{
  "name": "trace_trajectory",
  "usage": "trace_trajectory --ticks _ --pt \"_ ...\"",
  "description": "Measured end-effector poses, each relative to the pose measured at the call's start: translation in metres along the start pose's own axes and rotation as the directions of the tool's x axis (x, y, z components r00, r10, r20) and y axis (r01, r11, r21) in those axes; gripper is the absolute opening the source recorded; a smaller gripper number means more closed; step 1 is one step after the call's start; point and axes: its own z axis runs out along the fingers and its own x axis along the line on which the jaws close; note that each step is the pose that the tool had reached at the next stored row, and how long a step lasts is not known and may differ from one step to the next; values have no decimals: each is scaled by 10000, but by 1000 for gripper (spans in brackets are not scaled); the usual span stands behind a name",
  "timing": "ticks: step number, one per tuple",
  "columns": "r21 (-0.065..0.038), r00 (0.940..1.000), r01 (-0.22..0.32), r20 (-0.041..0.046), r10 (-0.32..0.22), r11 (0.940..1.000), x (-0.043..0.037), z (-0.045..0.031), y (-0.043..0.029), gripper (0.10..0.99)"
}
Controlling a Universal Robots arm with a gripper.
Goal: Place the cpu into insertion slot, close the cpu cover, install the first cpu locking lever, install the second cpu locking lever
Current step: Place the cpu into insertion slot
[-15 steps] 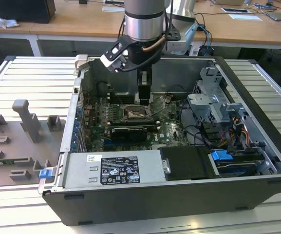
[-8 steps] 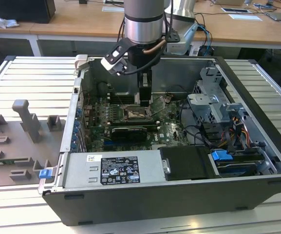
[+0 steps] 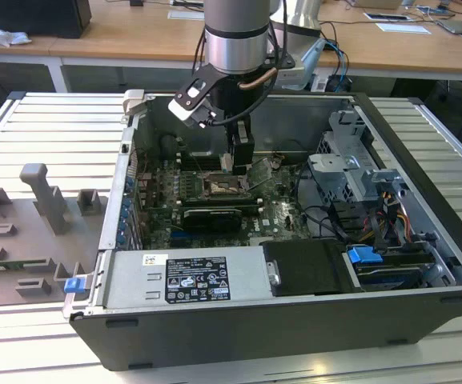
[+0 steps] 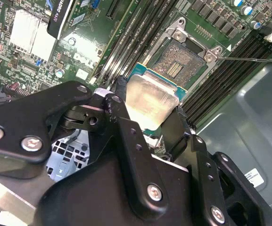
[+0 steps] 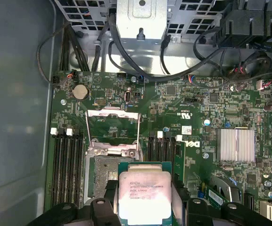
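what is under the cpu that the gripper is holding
Under the cpu, shut in the gripper, lies the open insertion slot; its contact field shows beside the chip, the cpu cover raised beyond. The slot's remainder is covered by the chip.

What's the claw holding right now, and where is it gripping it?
The claw holds the cpu, pinched by two opposite edges, close to the uncovered insertion slot.
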Motion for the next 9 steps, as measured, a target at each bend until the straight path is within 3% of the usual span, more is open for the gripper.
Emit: trace_trajectory --ticks 9 --pt "1 10000 5 1 -5 10000 -1 50 -5 537"
